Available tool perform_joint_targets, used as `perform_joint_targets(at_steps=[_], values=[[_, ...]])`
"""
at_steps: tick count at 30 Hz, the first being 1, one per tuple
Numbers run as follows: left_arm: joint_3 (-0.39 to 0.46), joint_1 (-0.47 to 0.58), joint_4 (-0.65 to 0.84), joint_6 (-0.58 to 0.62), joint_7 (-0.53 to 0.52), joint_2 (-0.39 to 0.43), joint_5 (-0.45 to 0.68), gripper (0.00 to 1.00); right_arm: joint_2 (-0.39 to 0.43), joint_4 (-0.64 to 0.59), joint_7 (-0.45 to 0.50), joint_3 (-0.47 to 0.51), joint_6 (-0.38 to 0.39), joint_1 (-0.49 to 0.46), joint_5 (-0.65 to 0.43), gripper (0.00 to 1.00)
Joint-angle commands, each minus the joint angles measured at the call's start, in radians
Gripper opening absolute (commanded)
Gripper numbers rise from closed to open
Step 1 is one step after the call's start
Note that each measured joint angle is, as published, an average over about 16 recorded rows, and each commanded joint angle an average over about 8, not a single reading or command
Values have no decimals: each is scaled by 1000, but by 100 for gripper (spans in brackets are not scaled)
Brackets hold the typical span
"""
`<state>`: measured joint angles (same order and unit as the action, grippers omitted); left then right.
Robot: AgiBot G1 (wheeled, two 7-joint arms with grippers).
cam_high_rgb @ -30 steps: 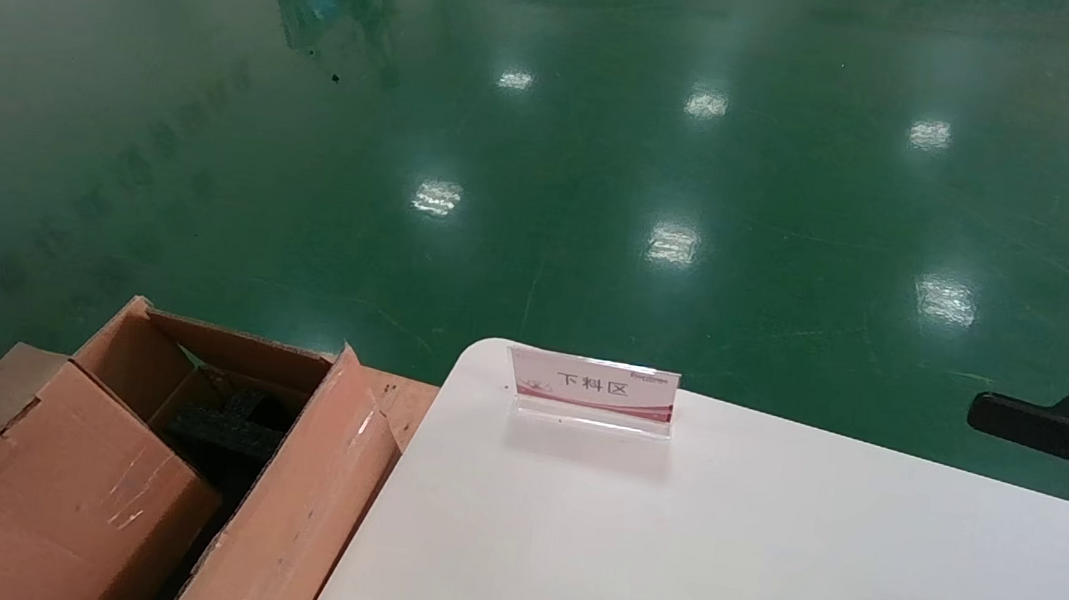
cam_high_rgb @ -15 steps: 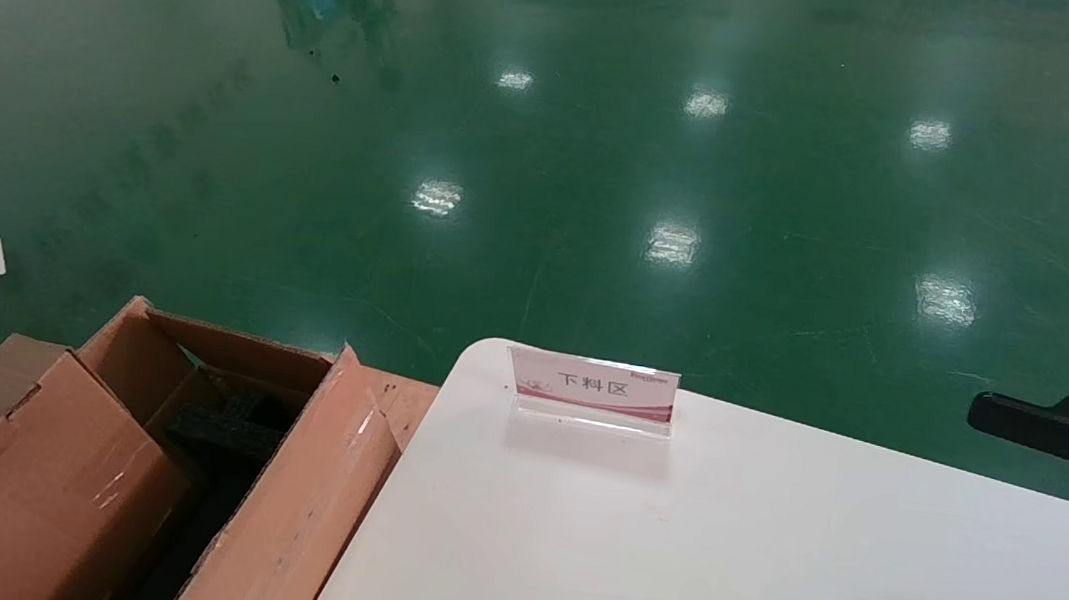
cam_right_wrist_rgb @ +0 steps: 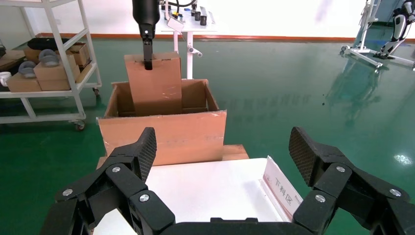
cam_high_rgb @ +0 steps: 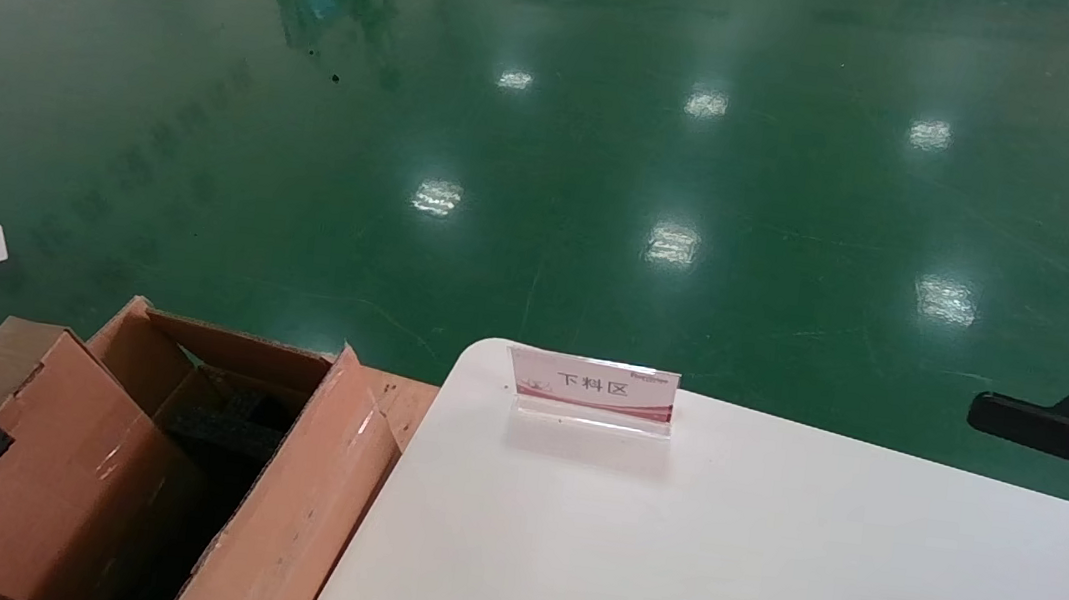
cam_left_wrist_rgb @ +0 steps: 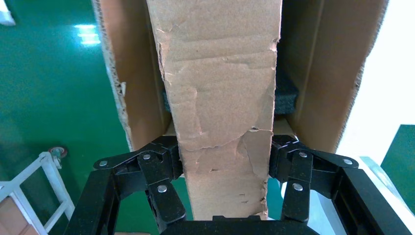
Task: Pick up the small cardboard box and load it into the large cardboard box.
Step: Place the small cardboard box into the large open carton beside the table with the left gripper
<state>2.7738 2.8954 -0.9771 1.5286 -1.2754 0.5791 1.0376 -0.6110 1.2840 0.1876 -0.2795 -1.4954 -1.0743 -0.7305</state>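
Left gripper (cam_left_wrist_rgb: 225, 169) clamps the small cardboard box (cam_left_wrist_rgb: 220, 98), tilted partway inside the large cardboard box (cam_high_rgb: 300, 505) at 8 o'clock. Right gripper (cam_right_wrist_rgb: 222, 147) hangs spread above the white table (cam_high_rgb: 716, 562).

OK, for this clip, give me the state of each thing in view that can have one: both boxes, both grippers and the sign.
small cardboard box: gripped, upright, lower part down inside the large box.
large cardboard box: open, flaps up, black foam inside.
left gripper: jaws shut on the small box's sides.
right gripper: jaws open, empty, over the white table.
sign: standing upright on the table's far edge.
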Motion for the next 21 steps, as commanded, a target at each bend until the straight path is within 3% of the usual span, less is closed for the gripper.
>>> perform_joint_targets(at_steps=[1, 21], values=[[1, -7, 3, -11, -6, -3, 7, 0, 0, 0, 0, 0, 0, 0, 0, 100], [6, -70, -7, -84, -59, 10, 50, 0, 0, 0, 0, 0, 0, 0, 0, 100]])
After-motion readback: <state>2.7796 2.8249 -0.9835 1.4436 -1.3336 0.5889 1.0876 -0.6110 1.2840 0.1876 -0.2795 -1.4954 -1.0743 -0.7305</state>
